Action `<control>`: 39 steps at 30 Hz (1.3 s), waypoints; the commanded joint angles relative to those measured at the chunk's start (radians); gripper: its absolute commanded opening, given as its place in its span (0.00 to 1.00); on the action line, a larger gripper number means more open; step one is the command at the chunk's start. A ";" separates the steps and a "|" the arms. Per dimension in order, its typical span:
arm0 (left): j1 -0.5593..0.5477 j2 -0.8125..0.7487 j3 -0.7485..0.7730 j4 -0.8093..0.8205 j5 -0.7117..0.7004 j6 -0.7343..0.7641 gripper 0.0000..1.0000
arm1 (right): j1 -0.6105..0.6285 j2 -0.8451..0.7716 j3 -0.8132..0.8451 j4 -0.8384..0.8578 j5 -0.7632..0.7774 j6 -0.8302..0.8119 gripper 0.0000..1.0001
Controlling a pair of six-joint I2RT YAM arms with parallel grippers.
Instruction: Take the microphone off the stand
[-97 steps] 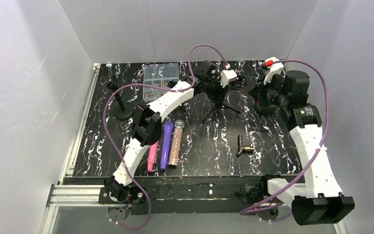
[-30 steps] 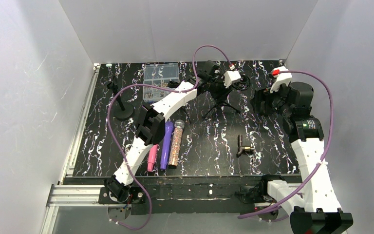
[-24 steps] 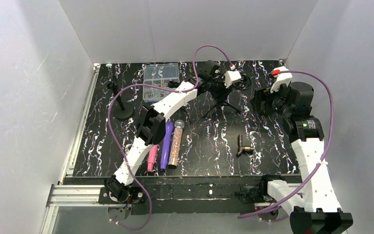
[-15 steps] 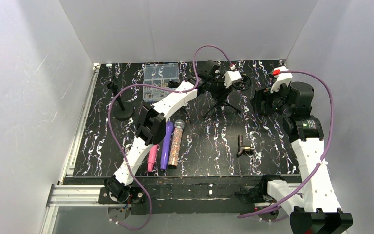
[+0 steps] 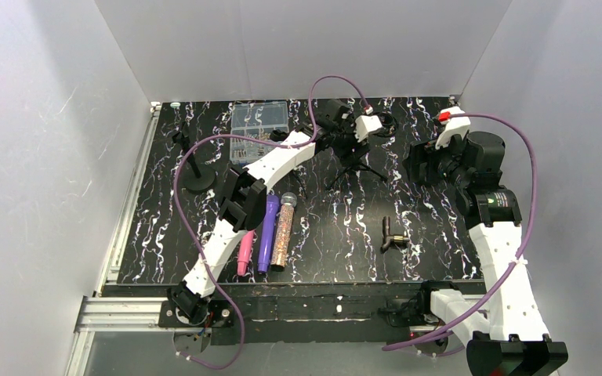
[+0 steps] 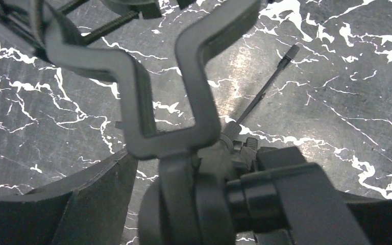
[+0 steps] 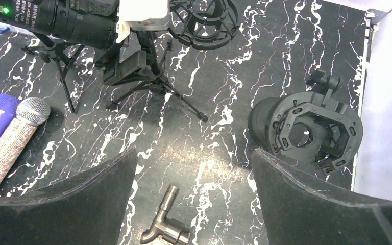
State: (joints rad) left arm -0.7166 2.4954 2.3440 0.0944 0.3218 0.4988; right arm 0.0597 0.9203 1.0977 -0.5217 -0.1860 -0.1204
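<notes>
The black microphone [image 7: 306, 132], still inside its round shock cage, lies on the marbled table near the right edge. In the top view my right arm mostly covers it. My right gripper [image 7: 194, 153] [image 5: 427, 164] hovers open above the table just left of it, holding nothing. The small black tripod stand [image 5: 353, 160] [image 7: 148, 76] is at the back centre. My left gripper [image 5: 350, 135] [image 6: 204, 189] is at its top, jaws open on either side of the stand's head and bracket [image 6: 168, 117], with a gap showing beside the left finger [image 6: 81, 204].
A black ring-shaped shock mount [image 5: 384, 125] is attached to the tripod's head. A metal tap fitting [image 5: 392, 235] [image 7: 166, 232] lies mid-table. Pink, purple and glitter microphones [image 5: 266, 231] lie side by side at left. A clear parts box [image 5: 259, 117] and a round-base stand [image 5: 196, 176] sit at back left.
My left gripper's jaws have opened off the stand's head, and its wrist has shifted slightly left. The right arm has held still over the last second.
</notes>
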 commanded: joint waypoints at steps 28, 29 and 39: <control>0.001 -0.326 -0.311 0.069 0.025 -0.121 0.98 | -0.025 -0.024 -0.014 0.044 -0.019 -0.010 0.93; 0.001 -0.337 -0.316 0.065 0.025 -0.120 0.98 | -0.026 -0.022 -0.013 0.042 -0.019 -0.011 0.93; 0.016 -0.403 -0.380 0.040 0.002 -0.106 0.98 | -0.025 -0.004 0.021 0.021 -0.020 -0.022 0.93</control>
State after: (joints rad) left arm -0.7143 2.1933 2.0026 0.1795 0.3130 0.3939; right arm 0.0391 0.9203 1.0821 -0.5220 -0.1978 -0.1307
